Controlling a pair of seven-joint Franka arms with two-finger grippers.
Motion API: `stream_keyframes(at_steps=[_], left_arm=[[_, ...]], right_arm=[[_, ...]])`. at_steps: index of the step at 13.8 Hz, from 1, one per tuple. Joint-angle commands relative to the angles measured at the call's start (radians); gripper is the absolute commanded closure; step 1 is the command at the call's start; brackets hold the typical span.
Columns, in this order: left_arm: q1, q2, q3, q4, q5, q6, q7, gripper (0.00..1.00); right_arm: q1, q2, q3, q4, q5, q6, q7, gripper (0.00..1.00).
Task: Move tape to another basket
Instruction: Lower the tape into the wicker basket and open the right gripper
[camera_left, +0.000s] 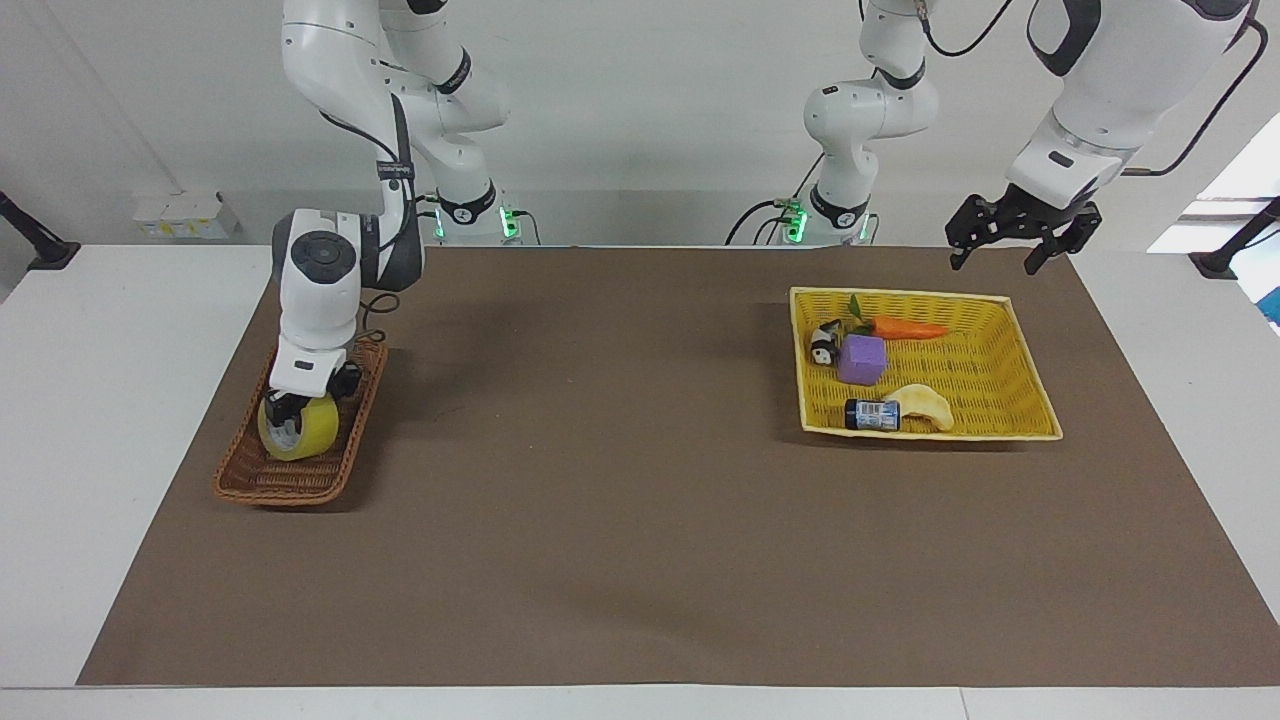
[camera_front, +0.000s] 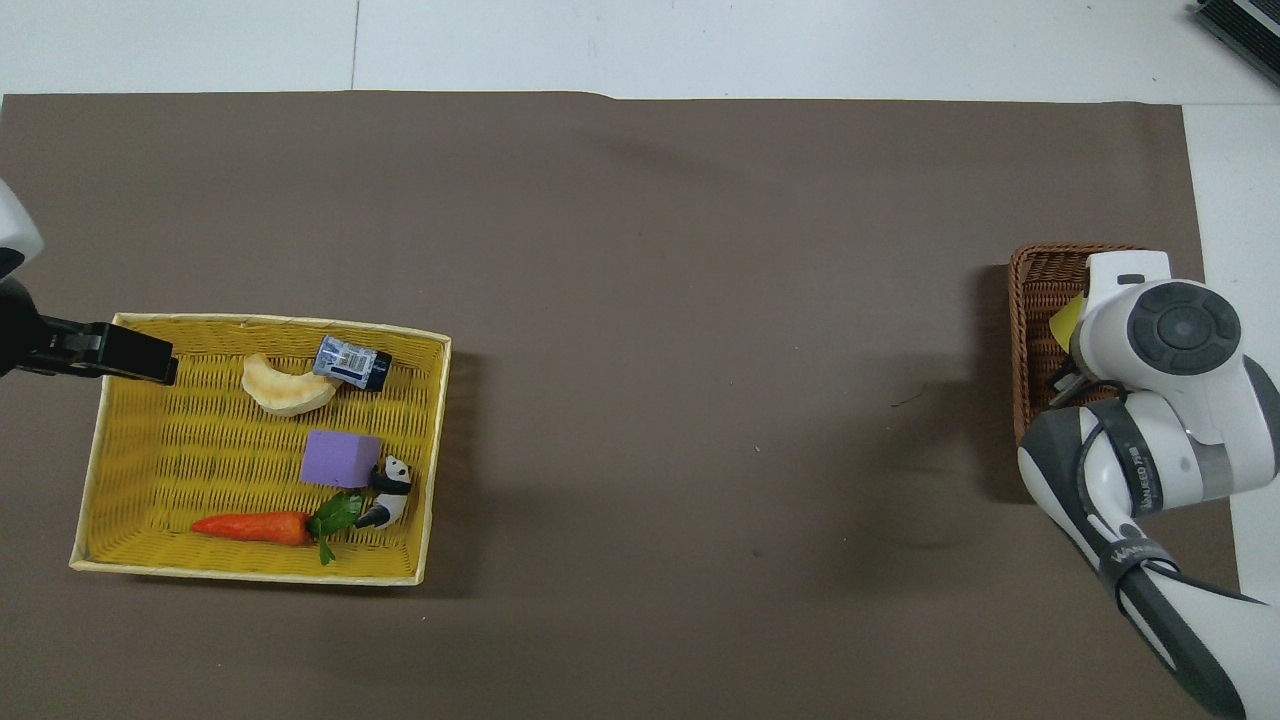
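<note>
Tape (camera_left: 300, 428) half-hidden under right gripper (camera_left: 308, 393)

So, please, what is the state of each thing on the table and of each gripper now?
tape, on its edge in the wicker basket, under the right gripper
wicker basket, holds the tape
right gripper, down at the tape
left gripper, open, waiting over the yellow basket's corner

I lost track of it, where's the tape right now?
The tape sits in the brown wicker basket at the right arm's end of the table, directly under the right gripper.
</note>
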Motion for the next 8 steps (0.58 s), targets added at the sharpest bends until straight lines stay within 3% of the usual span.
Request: stream_keyframes(at_steps=[1,3,8], left_arm=[[0.011,0.001,-0.008,0.007,0.019,-0.012,0.014,0.00],[0.011,0.001,-0.008,0.007,0.019,-0.013,0.014,0.00],[0.011,0.001,-0.008,0.008,0.019,-0.013,0.014,0.00]], right_arm=[[-0.008,-0.047,-0.010,-0.035,-0.004,0.014,-0.041,0.00],[-0.008,-0.087,-0.008,-0.033,0.084,-0.053,-0.049,0.00],[-0.003,-0.178,-0.002,0.019,0.491,-0.261,-0.084,0.00]])
